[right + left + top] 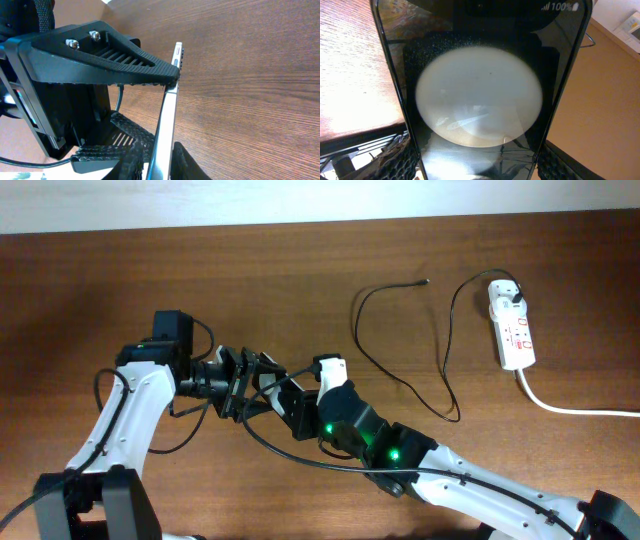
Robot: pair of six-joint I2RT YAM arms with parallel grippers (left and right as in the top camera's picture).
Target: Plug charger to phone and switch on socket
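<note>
Left gripper (250,377) clamps phone (480,100); right gripper (290,398), facing it, straddles phone's edge.

The left gripper (243,380) and right gripper (285,392) met at the phone (265,377) and blocked that spot from both sides. The charger (356,325) looped over the table (100,280) before the socket (515,335). The far-left wood was open.

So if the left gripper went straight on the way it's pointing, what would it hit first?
Most likely the right gripper, which faces the left gripper head-on across the phone between them. Depth is unclear from overhead, but they look almost touching.
</note>
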